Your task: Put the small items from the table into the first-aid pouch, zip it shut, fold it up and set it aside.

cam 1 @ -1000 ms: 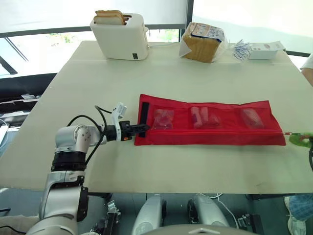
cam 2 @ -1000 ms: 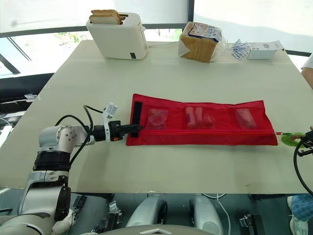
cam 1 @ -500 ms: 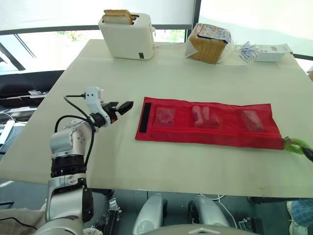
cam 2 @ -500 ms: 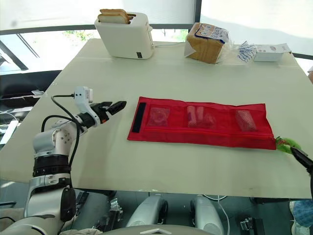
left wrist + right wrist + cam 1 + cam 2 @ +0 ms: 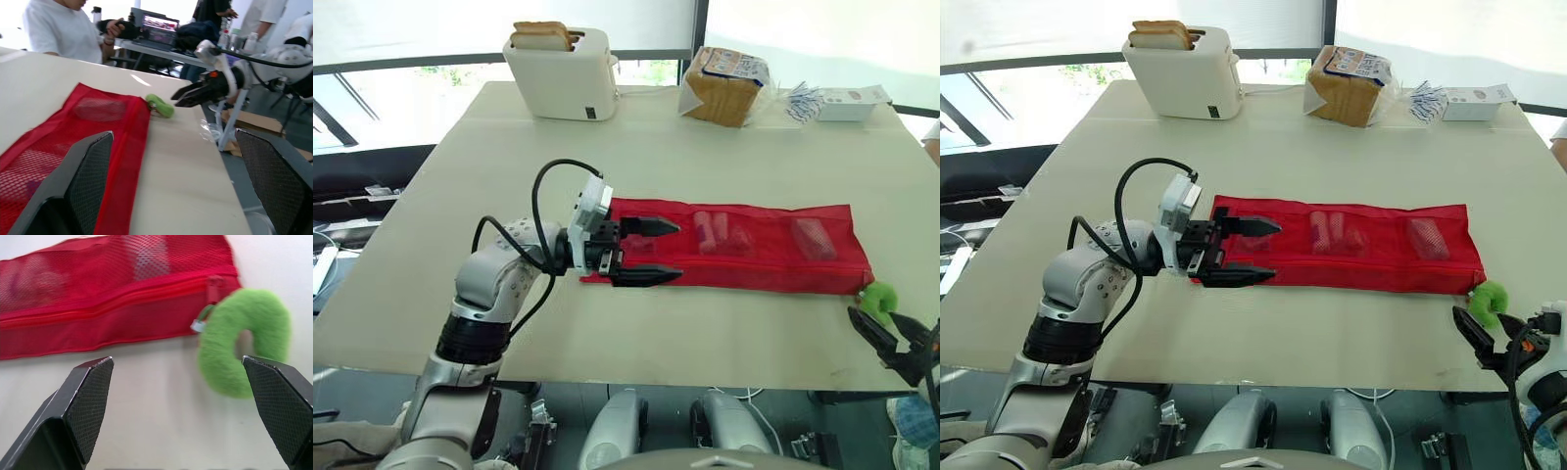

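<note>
Red pouch end below spread left gripper.

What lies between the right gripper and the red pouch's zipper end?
A fluffy green ring, attached to the red pouch's zipper slider, lies on the table ahead of the open right gripper; the right wrist view shows it.

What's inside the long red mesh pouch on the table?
The long red mesh pouch shows small pinkish items in its middle pocket and right pocket; what they are is unclear. The open left gripper partly hides the clear packet at its left end.
</note>
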Robot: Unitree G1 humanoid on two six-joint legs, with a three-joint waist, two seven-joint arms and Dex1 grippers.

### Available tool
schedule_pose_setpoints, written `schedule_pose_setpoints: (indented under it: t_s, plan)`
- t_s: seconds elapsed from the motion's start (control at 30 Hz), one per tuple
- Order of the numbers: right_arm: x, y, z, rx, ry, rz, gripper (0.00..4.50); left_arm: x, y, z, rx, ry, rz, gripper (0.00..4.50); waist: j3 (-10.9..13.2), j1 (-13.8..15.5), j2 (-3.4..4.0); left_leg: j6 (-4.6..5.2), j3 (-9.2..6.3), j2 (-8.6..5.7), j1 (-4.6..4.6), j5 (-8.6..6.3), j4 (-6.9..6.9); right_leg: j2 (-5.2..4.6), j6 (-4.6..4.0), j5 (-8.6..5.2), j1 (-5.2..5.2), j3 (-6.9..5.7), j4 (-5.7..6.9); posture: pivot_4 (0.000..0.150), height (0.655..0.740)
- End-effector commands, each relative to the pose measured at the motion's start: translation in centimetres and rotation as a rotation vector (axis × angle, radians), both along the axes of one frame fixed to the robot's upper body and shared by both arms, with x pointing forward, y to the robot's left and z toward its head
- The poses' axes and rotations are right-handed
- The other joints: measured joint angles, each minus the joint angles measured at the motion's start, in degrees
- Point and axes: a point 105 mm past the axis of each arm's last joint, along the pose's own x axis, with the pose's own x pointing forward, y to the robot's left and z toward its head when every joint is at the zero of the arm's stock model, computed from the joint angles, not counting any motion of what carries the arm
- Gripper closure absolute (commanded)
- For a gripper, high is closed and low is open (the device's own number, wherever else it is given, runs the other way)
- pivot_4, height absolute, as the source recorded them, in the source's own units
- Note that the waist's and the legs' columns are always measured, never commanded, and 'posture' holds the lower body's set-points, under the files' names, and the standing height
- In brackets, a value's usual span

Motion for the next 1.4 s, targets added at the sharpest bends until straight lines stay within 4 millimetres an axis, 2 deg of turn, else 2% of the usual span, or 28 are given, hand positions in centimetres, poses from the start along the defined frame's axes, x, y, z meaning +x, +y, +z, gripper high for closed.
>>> schedule_pose_setpoints:
  t_s: [0.03,0.13,0.37,0.43,0.5,0.67,0.87,0.9,0.93,1.0,1.23,1.27,1.4]
  plan:
    - [1.1,-1.0,2.7,-0.045,-0.111,-0.001,0.02,0.0,-0.1,0.9,-0.012,-0.032,-0.025,0.25,0.0,-0.02,0.01,0.03,0.01,0.0,0.0,-0.01,0.0,0.01,0.0,0.0,0.0,0.0,0.0,0.15,0.74]
    - [2.8,-2.0,3.0,-0.095,-0.063,0.046,0.02,-0.1,-0.4,1.0,-0.013,-0.034,-0.042,0.25,0.01,-0.4,0.05,0.18,0.09,-0.01,0.02,-0.1,0.01,0.04,0.01,0.0,0.0,0.07,0.01,0.15,0.74]
    - [6.3,-5.3,1.4,-0.048,0.156,0.056,0.02,-0.2,-0.7,1.5,-0.031,-0.041,-0.075,0.25,0.03,-1.13,0.06,0.21,0.04,0.01,0.03,-0.1,0.02,0.09,0.0,0.0,0.05,0.03,0.0,0.15,0.74]
    - [7.0,-5.6,1.3,-0.036,0.183,0.072,0.02,-0.2,-0.7,1.5,-0.032,-0.042,-0.075,0.25,0.04,-1.25,0.07,0.22,0.08,0.0,0.02,-0.1,0.02,0.09,0.0,0.0,0.05,0.06,-0.01,0.15,0.74]
    - [7.7,-5.3,1.4,-0.019,0.201,0.098,0.02,-0.3,-0.6,1.4,-0.035,-0.043,-0.067,0.25,0.04,-1.28,0.07,0.23,0.08,0.01,0.03,-0.1,0.02,0.09,0.0,0.0,0.04,0.05,0.0,0.15,0.74]
    - [8.6,-3.2,1.0,0.053,0.237,0.221,0.02,-0.4,-0.3,0.8,-0.046,-0.034,-0.046,0.25,0.04,-1.33,0.07,0.25,0.07,0.03,0.02,-0.12,0.02,0.09,0.01,0.01,0.04,0.06,0.0,0.15,0.74]
    - [9.1,-1.0,1.1,0.08,0.208,0.35,0.02,-0.4,0.0,0.7,-0.054,-0.029,-0.024,0.25,0.04,-1.17,0.07,0.29,0.05,0.03,0.01,-0.14,0.03,0.08,0.01,0.01,0.04,0.05,-0.01,0.15,0.74]
    - [9.2,-1.1,1.2,0.07,0.197,0.351,0.26,-0.4,0.0,0.7,-0.056,-0.03,-0.019,0.25,0.04,-1.17,0.07,0.3,0.05,0.03,0.01,-0.14,0.03,0.08,0.01,0.01,0.04,0.05,-0.01,0.15,0.74]
    - [9.3,-1.2,1.2,0.061,0.188,0.342,0.26,-0.3,0.0,0.7,-0.057,-0.03,-0.014,0.25,0.04,-1.21,0.07,0.29,0.05,0.03,0.01,-0.14,0.03,0.08,0.01,0.01,0.04,0.05,-0.01,0.15,0.74]
    - [9.3,-1.4,1.2,0.05,0.176,0.342,0.88,-0.3,0.1,0.7,-0.061,-0.031,-0.009,0.25,0.04,-1.23,0.08,0.29,0.05,0.03,0.01,-0.14,0.03,0.08,0.01,0.01,0.04,0.05,-0.01,0.15,0.74]
    - [8.8,-2.0,2.1,0.04,0.112,0.328,4.24,-0.6,-0.1,1.8,-0.11,-0.025,-0.02,0.25,0.04,-1.25,0.07,0.29,0.04,0.04,0.01,-0.14,0.03,0.08,0.01,0.01,0.04,0.05,-0.01,0.15,0.74]
    - [8.6,-2.1,2.4,0.032,0.101,0.324,4.43,-0.7,-0.1,1.9,-0.116,-0.025,-0.018,0.25,0.04,-1.23,0.07,0.29,0.04,0.04,0.01,-0.14,0.03,0.08,0.01,0.01,0.04,0.05,-0.01,0.15,0.74]
    - [7.8,-2.3,3.8,-0.003,0.058,0.304,4.43,-0.6,-0.3,2.4,-0.137,-0.034,0.006,0.25,0.04,-1.09,0.09,0.29,0.04,0.03,0.01,-0.14,0.03,0.06,0.02,0.01,0.04,0.05,0.0,0.15,0.74]
